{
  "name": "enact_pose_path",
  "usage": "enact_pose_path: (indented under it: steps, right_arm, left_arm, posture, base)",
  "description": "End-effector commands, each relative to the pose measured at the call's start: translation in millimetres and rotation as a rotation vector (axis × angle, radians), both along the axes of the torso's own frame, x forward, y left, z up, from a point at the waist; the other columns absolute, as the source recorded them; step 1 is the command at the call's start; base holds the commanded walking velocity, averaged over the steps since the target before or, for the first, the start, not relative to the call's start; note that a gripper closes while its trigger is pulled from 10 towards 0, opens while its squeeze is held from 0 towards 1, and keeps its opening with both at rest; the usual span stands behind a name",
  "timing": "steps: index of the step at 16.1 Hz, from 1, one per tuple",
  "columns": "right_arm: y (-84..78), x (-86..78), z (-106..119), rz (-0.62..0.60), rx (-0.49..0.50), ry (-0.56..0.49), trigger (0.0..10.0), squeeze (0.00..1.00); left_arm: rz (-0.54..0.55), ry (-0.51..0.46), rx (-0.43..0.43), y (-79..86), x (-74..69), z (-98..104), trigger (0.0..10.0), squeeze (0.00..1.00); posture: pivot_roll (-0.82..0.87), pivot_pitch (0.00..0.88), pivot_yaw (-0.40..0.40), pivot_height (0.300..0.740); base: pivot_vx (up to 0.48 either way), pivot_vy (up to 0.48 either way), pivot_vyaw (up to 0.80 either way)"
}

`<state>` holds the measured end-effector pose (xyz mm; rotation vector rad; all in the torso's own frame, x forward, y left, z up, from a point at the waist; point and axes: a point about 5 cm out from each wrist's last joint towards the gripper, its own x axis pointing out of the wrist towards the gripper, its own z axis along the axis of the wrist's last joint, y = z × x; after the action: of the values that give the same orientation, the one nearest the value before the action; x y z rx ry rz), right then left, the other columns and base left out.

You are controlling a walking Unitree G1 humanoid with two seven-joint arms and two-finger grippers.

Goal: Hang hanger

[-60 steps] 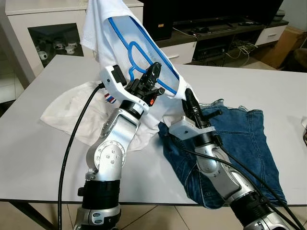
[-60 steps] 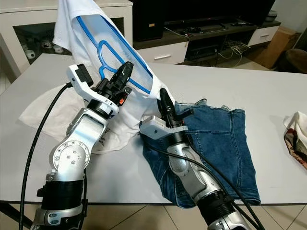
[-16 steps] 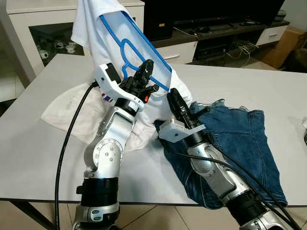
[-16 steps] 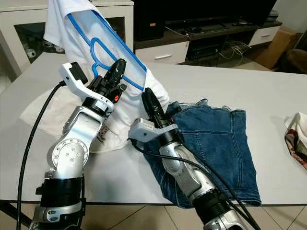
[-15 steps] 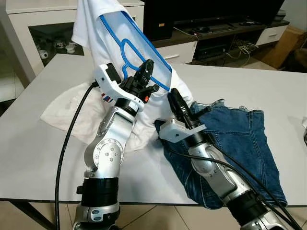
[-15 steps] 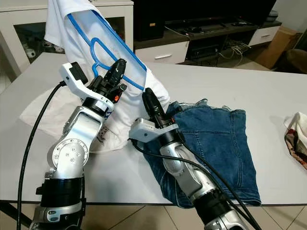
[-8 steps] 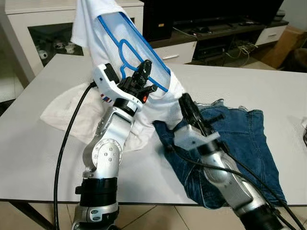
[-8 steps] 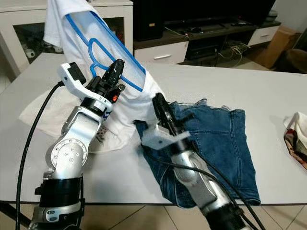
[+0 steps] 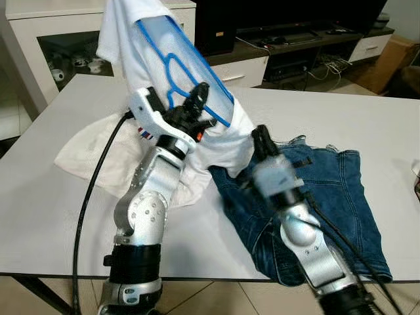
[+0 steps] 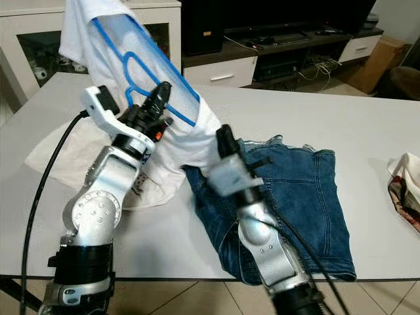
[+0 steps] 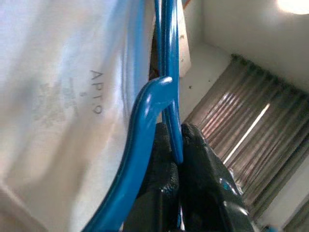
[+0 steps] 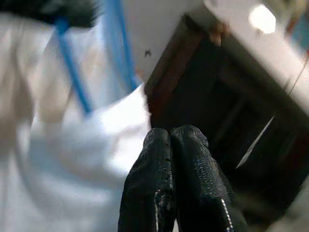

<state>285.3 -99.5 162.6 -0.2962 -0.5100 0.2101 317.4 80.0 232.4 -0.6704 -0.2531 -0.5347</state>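
Hanger (image 9: 180,62) of thin blue plastic, with a looped inner bar, sits inside a white shirt (image 9: 141,39) and shows bare in the shirt's opening; it is held up tilted above the left half of the tabletop (image 9: 39,197), the shirt's hem trailing down onto a white cloth (image 9: 88,147) there. The left gripper (image 9: 199,98) is clamped on the hanger's blue bar, its fingers (image 11: 193,159) pinching it. The right gripper (image 12: 174,140) is closed on nothing, raised near the shirt's lower corner over blue jeans (image 9: 328,190) spread toward the right front edge. The tabletop is pale grey; behind stand a white cabinet (image 9: 46,39) and a dark TV stand (image 9: 295,46)
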Motion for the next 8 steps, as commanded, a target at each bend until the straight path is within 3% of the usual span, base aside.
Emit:
enact_pose_path:
  steps: [1,2,5,6,7,8]
  right_arm:
    - [-7.2,2.1,10,0.032,0.127,0.021,10.0,0.0]
    - [-7.8,-0.2,12,0.088,0.219,0.057,10.0,1.0]
    - [-9.9,-2.2,14,0.148,0.354,0.115,10.0,1.0]
    - [-10.6,-0.9,15,0.17,0.419,0.148,10.0,0.56]
    - [-10.6,0.5,17,0.197,0.487,0.178,10.0,0.0]
    - [-10.0,1.8,21,0.223,0.552,0.202,10.0,0.0]
  left_arm:
    - [-0.02,-0.046,0.056,-6.9,-4.3,2,3.7,0.0]
    - [-0.007,-0.07,0.089,-8.1,-6.7,0,3.6,0.0]
    - [0.029,-0.105,0.101,-6.4,-6.3,3,3.2,0.0]
    - [0.043,-0.125,0.101,-5.7,-5.8,5,3.1,0.0]
    - [0.056,-0.146,0.104,-5.2,-5.8,6,2.9,0.0]
    - [0.068,-0.164,0.109,-5.1,-5.7,8,2.7,0.0]
  posture:
    - [0.06,0.041,-0.046,0.74]
    - [0.06,0.042,-0.044,0.74]
    - [0.06,0.042,-0.041,0.74]
    - [0.05,0.041,-0.04,0.74]
    - [0.05,0.04,-0.038,0.74]
    - [0.05,0.039,-0.038,0.74]
  base:
    - [0.0,0.0,0.0]
    - [0.0,0.0,0.0]
    - [0.0,0.0,0.0]
    - [0.0,0.0,0.0]
    - [0.0,0.0,0.0]
    - [0.0,0.0,0.0]
